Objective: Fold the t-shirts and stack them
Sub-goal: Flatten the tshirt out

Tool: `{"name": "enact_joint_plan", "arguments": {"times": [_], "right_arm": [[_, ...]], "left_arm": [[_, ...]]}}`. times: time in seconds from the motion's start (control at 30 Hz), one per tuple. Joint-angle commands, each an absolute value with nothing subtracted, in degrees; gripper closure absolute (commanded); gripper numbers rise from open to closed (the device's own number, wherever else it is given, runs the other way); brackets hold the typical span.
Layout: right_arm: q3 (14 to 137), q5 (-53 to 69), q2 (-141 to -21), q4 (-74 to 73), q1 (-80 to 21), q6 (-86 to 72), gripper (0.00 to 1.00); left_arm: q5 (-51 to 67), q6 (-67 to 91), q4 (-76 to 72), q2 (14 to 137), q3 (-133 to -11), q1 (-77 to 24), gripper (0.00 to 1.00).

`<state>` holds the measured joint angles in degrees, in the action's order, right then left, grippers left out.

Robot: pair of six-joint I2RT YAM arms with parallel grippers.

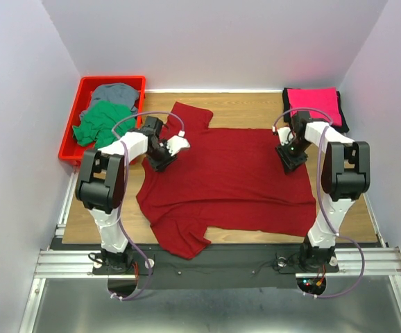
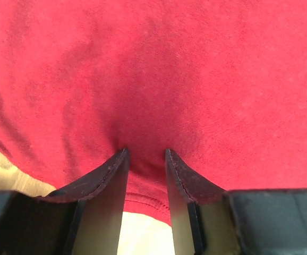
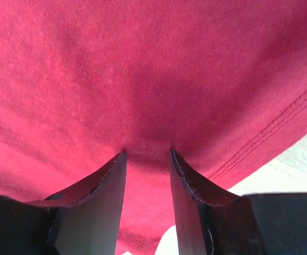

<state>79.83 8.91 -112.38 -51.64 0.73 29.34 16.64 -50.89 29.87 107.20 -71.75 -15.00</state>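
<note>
Dark red t-shirt spread mid-table, unfolded, left hand and right hand each resting on it, fingers part open; beyond it, pink-on-black shirts stacked, green and grey shirts waiting.

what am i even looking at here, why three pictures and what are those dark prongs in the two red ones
The overhead picture shows two white-and-black robot arms bolted at the near edge of a wooden table. The two close-up pictures come from small cameras on each arm's wrist; the dark prongs are that arm's own two fingers.

A dark red cloth t-shirt lies spread flat on the table. The left gripper and the right gripper each press down on it near its far edge, with cloth bunched between the fingers; neither has closed on it yet.

At the far left, a red plastic tray holds crumpled green and grey shirts. At the far right, a folded bright pink shirt lies on a black one.
</note>
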Motion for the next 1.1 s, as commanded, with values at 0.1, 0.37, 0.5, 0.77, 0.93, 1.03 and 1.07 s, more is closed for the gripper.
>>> {"name": "enact_joint_plan", "arguments": {"times": [0.1,0.37,0.5,0.77,0.93,1.03,1.07], "right_arm": [[70.0,6.5,-108.6,-48.7,1.0,32.1,0.56],[65.0,10.9,-97.9,-56.2,1.1,35.2,0.51],[74.5,15.7,-98.4,-56.3,3.3,31.7,0.41],[96.7,21.5,-109.8,-50.1,11.7,17.7,0.43],[99.1,16.9,-114.7,-43.2,11.8,12.9,0.48],[100.5,15.6,-118.5,-41.7,11.7,12.9,0.5],[100.5,15.5,-119.2,-41.2,11.7,13.0,0.5]], "left_arm": [[15.7,-55.7,34.7,97.7,-58.4,-15.3,0.53],[19.3,-57.6,43.9,89.1,-52.8,-15.6,0.52],[26.2,-52.5,47.7,91.7,-67.7,-15.6,0.44],[33.6,-35.3,39.8,110.9,-107.0,-12.3,0.4],[31.4,-26.1,35.2,122.6,-123.0,-9.5,0.4],[27.8,-24.4,33.2,128.6,-130.2,-8.7,0.4],[27.3,-24.4,33.2,129.0,-130.0,-8.6,0.4]]}}
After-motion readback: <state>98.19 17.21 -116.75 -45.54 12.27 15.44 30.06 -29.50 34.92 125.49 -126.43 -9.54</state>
